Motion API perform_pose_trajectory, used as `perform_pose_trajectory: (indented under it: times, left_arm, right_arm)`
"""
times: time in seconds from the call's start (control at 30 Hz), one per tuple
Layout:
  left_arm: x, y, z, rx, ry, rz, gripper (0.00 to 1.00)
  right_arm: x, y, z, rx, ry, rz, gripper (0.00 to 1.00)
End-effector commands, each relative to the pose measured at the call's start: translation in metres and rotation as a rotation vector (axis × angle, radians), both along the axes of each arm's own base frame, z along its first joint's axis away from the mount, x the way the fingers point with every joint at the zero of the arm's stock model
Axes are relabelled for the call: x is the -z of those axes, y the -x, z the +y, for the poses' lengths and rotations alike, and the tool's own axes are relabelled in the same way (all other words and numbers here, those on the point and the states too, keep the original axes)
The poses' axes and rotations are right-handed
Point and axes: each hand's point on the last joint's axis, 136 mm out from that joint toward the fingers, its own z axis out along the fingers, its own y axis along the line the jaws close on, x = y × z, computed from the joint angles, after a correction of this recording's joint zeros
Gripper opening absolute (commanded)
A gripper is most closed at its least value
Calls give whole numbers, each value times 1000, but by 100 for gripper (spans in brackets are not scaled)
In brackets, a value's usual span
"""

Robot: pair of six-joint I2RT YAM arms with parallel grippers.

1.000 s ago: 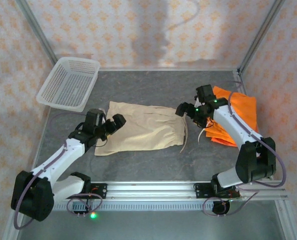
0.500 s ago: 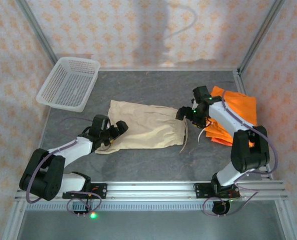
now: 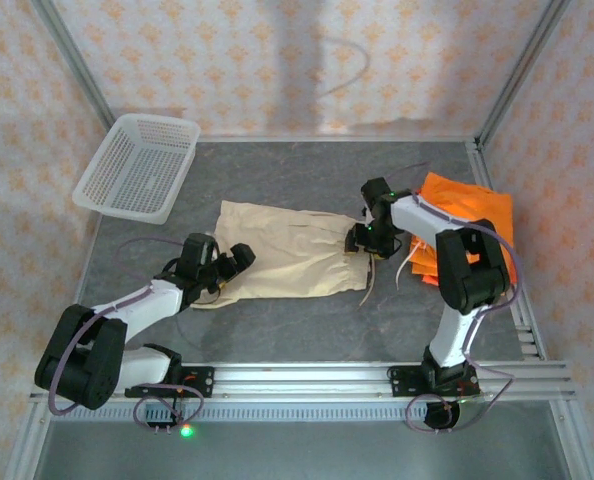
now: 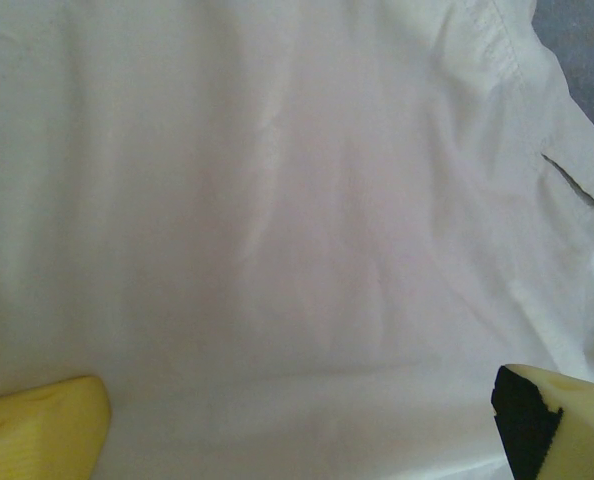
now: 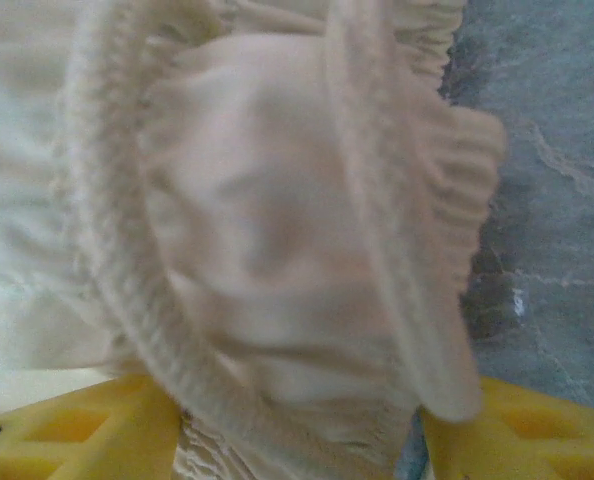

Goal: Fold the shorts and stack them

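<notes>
While the cream shorts (image 3: 297, 255) lie flat mid-table (image 3: 307, 180), both arms are down on opposite ends of them. That reads as setup for a fold: hold two ends, carry one over the other.

Left gripper (image 3: 235, 262) is at the leg-hem end. In the wrist view its yellow fingers (image 4: 37, 430) are spread wide with plain cloth (image 4: 277, 200) across the gap, nothing pinched. Judgement: it's lined up over the hem and hasn't bitten yet.

Right gripper (image 3: 362, 240) is on the waistband end. The gathered waistband (image 5: 277, 250) bulges up between its fingers (image 5: 537, 430), and the cloth fills the gap. They're only straddling it, not clamped yet. The waistband is the thick, ribbed edge, so it's the easier grab.

Orange shorts (image 3: 472, 215) are stacked at the right edge of the table, behind the right arm, out of the fold area. Neither gripper touches them, and I can't separate the layers from above.

Basket (image 3: 117, 208) sits at the far left corner, well apart from the cloth. I see nothing in it.

Task looks well under way: cream shorts already folded leg on leg, folded orange ones in a stack.
</notes>
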Motion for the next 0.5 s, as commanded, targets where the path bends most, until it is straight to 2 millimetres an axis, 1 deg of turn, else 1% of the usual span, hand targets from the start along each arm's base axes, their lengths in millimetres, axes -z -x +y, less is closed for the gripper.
perform_pose_trajectory:
  times: [0.0, 0.13, 0.23, 0.3, 0.37, 0.47]
  left_arm:
    - [42, 39, 21, -24, -97, 176, 100]
    - [44, 39, 20, -26, -95, 181, 100]
    - [44, 37, 20, -29, -92, 175, 100]
    - [43, 36, 19, -28, -88, 174, 100]
    - [43, 36, 19, -26, -87, 175, 100]
    - [41, 35, 18, -26, -80, 170, 100]
  right_arm:
    - [8, -10, 3, 6, 12, -6, 61]
    - [20, -10, 10, 17, -17, 25, 56]
    - [26, -9, 15, 20, -30, 40, 48]
    - [28, -9, 16, 18, -23, 43, 36]
    - [30, -9, 13, 18, -1, 44, 23]
    - [33, -9, 7, 15, 39, 47, 7]
